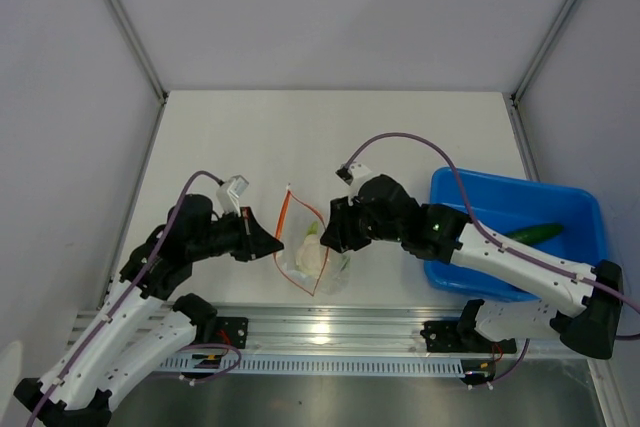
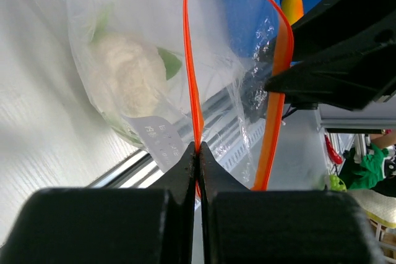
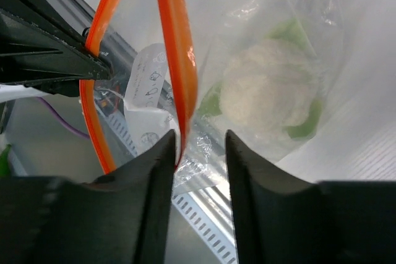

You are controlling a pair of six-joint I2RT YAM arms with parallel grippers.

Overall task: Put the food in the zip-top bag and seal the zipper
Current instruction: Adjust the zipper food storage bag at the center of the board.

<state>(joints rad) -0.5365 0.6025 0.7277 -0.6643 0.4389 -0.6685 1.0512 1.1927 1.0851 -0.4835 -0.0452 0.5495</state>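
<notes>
Your left claw pinches the thin orange-red zipper strip of the small clear crinkly bag, pale leafy lump inside, but with your right claw spread, its mouth may sag shut before the dark green cucumber in the blue plastic tray goes in.

Light is bright, even and diffuse from above; the white desk nearly washes out. A glare patch sits on the metal rail. Shadows are soft and faint. In both wrist views the near black fingers blur at the edges, and the bag glints.
</notes>
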